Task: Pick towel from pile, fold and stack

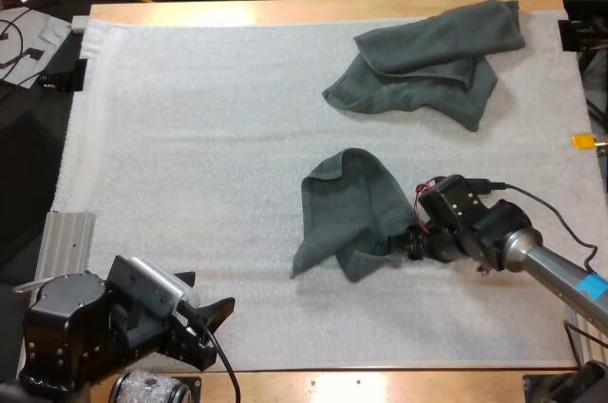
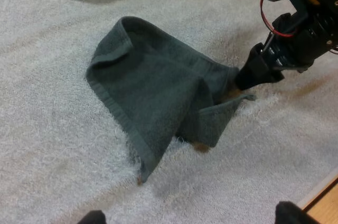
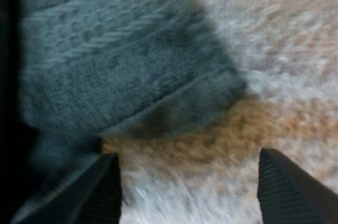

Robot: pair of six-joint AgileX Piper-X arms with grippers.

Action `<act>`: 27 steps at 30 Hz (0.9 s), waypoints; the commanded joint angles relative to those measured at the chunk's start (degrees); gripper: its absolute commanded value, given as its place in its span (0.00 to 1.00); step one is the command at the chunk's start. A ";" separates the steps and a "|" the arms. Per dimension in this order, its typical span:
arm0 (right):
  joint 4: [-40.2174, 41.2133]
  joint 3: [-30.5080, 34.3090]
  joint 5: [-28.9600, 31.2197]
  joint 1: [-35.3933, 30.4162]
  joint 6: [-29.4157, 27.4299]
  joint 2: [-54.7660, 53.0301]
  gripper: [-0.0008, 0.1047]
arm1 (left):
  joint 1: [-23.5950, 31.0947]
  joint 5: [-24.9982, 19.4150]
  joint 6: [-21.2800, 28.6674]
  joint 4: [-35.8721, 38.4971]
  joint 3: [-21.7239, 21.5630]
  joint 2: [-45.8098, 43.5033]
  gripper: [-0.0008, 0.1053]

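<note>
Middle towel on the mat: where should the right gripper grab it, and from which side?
Probably the hemmed corner of the middle towel that sticks out toward the right gripper, approached from that side. It lies thin against the mat; the rest is bunched and doubled over.

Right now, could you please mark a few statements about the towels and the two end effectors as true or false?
1. Two dark towels, the near towel and the far towel, lie on the white mat. True.
2. The right end effector is shut on the near towel. False: it is open at that towel's corner, with bare mat between its fingers.
3. The left end effector is open and away from both towels. True.
4. The near towel is folded into a neat flat rectangle. False: it lies crumpled, partly doubled over.
5. The two towels touch each other. False: bare mat separates them.
</note>
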 commanded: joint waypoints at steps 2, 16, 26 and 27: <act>-4.43 0.80 -3.72 -3.79 0.99 0.79 0.52 | -0.29 0.16 -0.35 0.25 -0.30 0.08 0.59; -10.90 0.37 -9.51 -6.65 4.55 8.68 0.31 | -0.17 -0.04 -0.40 0.51 -0.34 0.05 0.59; -10.61 0.09 -9.02 -6.24 4.27 8.99 0.03 | -0.16 0.66 -0.03 -0.01 -0.32 0.05 0.59; -10.15 0.12 -8.90 -6.30 4.12 8.82 0.01 | -0.24 0.73 -0.05 -0.03 -0.31 0.00 0.59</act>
